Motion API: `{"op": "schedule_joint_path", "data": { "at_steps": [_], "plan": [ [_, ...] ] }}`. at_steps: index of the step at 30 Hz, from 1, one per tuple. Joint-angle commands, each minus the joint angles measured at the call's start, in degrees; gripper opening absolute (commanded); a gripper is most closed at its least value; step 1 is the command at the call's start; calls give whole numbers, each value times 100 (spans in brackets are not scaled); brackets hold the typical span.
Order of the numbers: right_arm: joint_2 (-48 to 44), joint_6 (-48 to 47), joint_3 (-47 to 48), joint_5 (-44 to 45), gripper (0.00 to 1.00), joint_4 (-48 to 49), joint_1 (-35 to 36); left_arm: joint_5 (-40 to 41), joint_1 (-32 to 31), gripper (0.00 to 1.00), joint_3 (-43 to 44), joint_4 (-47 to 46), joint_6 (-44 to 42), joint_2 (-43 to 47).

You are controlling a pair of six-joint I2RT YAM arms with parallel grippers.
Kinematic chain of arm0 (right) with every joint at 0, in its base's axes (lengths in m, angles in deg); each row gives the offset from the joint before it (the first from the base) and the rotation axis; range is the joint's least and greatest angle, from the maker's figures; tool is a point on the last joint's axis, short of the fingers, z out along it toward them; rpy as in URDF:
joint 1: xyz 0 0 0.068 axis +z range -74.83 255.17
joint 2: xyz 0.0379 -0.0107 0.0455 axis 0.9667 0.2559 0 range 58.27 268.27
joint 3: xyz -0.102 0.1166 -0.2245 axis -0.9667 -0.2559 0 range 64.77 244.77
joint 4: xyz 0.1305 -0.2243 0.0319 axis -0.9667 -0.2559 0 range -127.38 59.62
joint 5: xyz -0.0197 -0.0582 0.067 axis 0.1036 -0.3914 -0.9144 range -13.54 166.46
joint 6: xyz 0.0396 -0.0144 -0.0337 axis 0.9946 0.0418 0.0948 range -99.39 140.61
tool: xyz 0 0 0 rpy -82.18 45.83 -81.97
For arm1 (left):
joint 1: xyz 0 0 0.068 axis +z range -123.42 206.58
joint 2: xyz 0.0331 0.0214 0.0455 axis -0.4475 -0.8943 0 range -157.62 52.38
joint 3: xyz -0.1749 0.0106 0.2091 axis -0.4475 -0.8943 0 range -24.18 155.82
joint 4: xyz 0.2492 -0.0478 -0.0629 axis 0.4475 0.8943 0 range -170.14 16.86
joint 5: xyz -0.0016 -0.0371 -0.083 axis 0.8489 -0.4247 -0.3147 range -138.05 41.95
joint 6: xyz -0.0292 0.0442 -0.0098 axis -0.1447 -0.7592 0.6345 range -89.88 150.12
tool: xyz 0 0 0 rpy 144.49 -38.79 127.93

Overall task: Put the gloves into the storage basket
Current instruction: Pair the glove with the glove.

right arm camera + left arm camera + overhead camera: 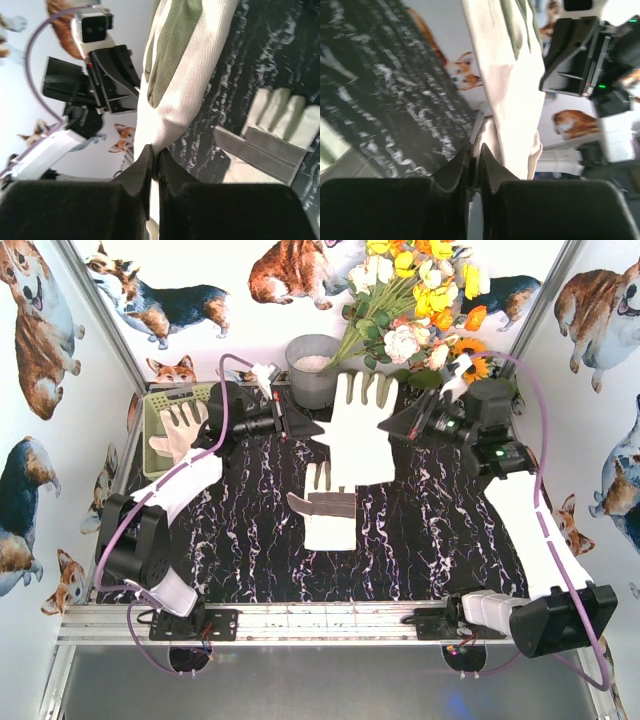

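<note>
A cream-white glove (357,430) hangs in the air above the black marbled table, held from both sides. My left gripper (318,430) is shut on its left edge; the left wrist view shows the fabric (512,95) pinched between the jaws. My right gripper (385,427) is shut on its right edge, and the cloth (185,75) shows in the right wrist view. A second glove (328,506) with grey patches lies flat on the table below; it also shows in the right wrist view (272,145). The yellow-green storage basket (155,410) stands at the far left with a glove (180,430) in it.
A round grey metal bucket (312,370) stands at the back behind the held glove. A bunch of artificial flowers (420,300) leans at the back right. White walls with corgi prints close the sides and back.
</note>
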State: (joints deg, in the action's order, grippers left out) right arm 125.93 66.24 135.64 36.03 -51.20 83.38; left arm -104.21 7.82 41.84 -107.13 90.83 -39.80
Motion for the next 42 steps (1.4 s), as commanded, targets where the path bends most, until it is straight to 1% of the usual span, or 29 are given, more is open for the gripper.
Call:
{"op": "schedule_joint_path", "data": {
  "at_steps": [1, 3, 5, 9, 13, 18, 22, 25, 29, 34, 42],
  "plan": [
    [28, -543, -372, 950, 0, -757, 368, 878, 32, 0, 61, 2395, -2024, 365],
    [43, -565, -703, 1483, 0, -782, 590, 1467, 34, 0, 38, 3322, -2668, 481],
    [125, -576, -1029, 1971, 0, -686, 861, 1773, 33, 0, -80, 3844, -3069, 583],
    [705, -672, -1411, 2254, 0, -363, 1344, 1858, 22, 0, -515, 4111, -3477, 627],
    [1474, -762, -1358, 2564, 0, -264, 1670, 2063, 16, 0, -925, 4305, -3915, 634],
    [2104, -852, -1178, 2951, 0, -33, 1869, 2095, -37, 0, -1354, 4184, -4148, 704],
    [2352, -914, -1048, 3098, 0, -55, 2023, 2168, -63, 0, -1518, 3928, -4271, 663],
    [2336, -922, -1046, 3410, 0, -208, 2169, 2183, -77, 0, -1410, 3859, -4310, 463],
    [2124, -801, -1287, 3708, 0, -192, 2267, 2248, -102, 0, -1412, 3595, -4362, 262],
    [2041, -620, -1619, 3769, 0, 24, 2282, 2396, -106, 0, -1303, 3575, -4495, -65],
    [2276, -670, -1538, 3772, 0, 58, 2290, 2477, -105, 0, -1110, 3621, -4623, -450]
  ]
}}
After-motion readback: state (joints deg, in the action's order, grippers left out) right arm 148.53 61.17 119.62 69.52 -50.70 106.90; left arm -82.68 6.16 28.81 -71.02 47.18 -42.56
